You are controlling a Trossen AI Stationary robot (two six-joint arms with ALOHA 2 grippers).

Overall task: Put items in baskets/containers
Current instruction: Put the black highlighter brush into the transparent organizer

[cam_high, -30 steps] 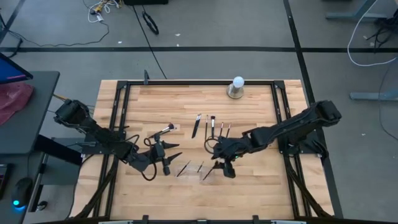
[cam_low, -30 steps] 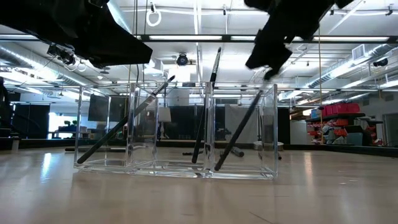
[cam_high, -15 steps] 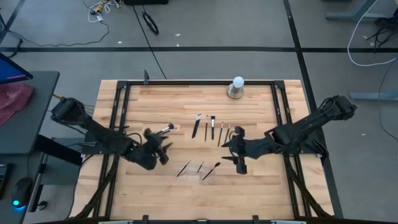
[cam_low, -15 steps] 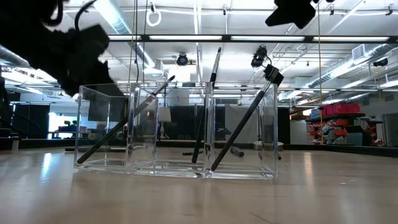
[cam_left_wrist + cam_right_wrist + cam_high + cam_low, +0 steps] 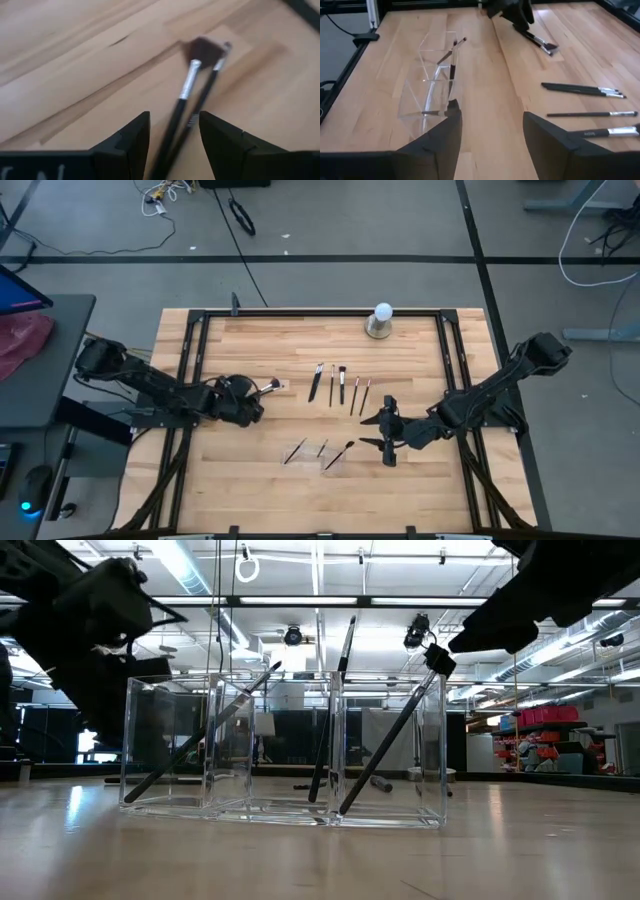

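Brushes point(image 5: 339, 384) lie parallel, tips toward the table's point(image 5: 420, 490) far edge; both grippers point(image 5: 250, 402) point(image 5: 388, 442) gape, empty; tray point(image 5: 320, 452) barely visible.

Bare wood point(image 5: 250, 470) beside clear tray point(image 5: 320, 451); loose brushes point(image 5: 340, 385) behind.

I see a pale, striped butcher-block table point(image 5: 260, 340) in a black frame, a colourless see-through tray point(image 5: 432, 85) holding black-handled brushes point(image 5: 451, 60), more black brushes with silver ferrules point(image 5: 592, 89) on the wood, one brown-tufted brush point(image 5: 200, 52), a white ball on a grey base point(image 5: 381, 320), and both arms black
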